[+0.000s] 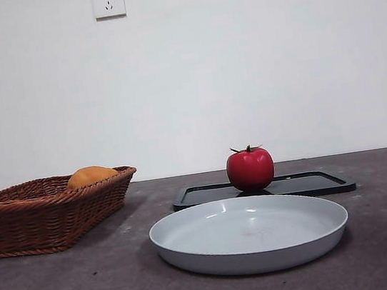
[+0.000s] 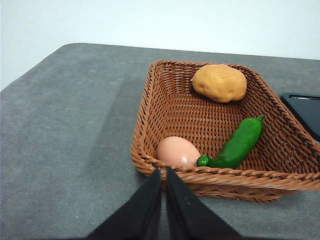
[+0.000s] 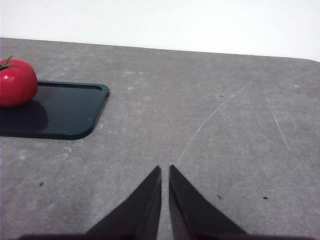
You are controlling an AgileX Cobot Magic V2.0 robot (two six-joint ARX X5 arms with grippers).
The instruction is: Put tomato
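The glossy red tomato (image 1: 250, 169) with a dark green stem stands upright on a black flat tray (image 1: 307, 184) behind a light grey plate (image 1: 249, 233). It also shows in the right wrist view (image 3: 17, 82), on the tray (image 3: 65, 112). My right gripper (image 3: 165, 172) is shut and empty above bare table, well away from the tomato. My left gripper (image 2: 163, 175) is shut and empty just outside the near rim of the wicker basket (image 2: 175, 107). Neither arm shows in the front view.
The brown wicker basket (image 1: 44, 209) stands at the left and holds an orange-yellow rounded fruit (image 2: 219, 82), a green pepper (image 2: 237, 145) and a pale egg (image 2: 177, 151). The grey table runs back to a white wall with a socket (image 1: 108, 0).
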